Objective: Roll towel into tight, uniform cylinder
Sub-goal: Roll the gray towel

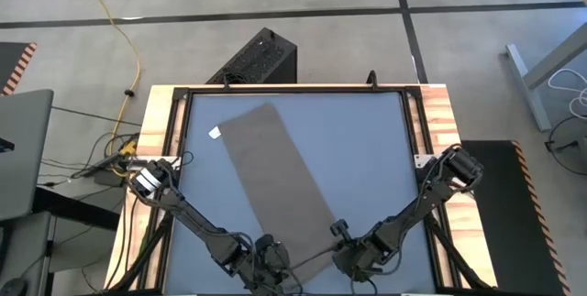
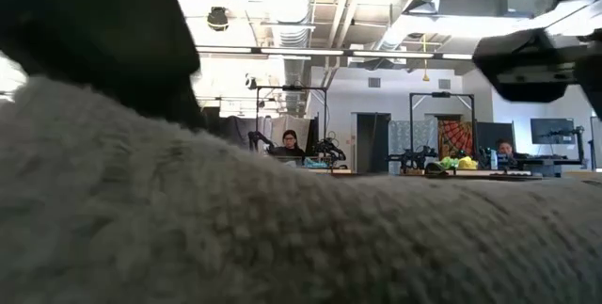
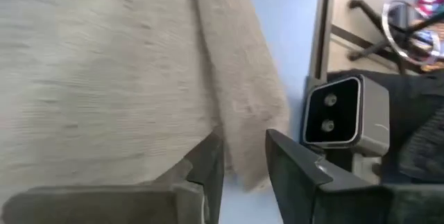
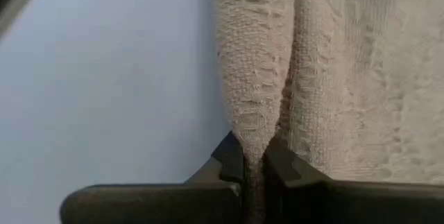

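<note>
Fuzzy cloth fills the low view right up close: it is the towel (image 2: 282, 238), lying on the blue bench (image 1: 367, 140). From above, the towel is a long strip. Its far end, with the small white tag (image 1: 215, 133), points away from the arms, and its near end lies between the two grippers at the bench's near edge. So its long way runs from the jaws out across the bench, slanting toward the left arm's side as it goes.

At that near end, the right gripper (image 4: 254, 156) has its jaws squeezed tight on a pinched-up fold of the towel's edge. On the towel's other near corner, the left gripper (image 3: 243, 158) has its jaws a little way apart, with the towel's edge sitting in the gap; they do not look clamped on it.

Both arms are about equally close to the towel's near end, one at each corner. I think the roll should start here and travel along the long way, toward the tag
</note>
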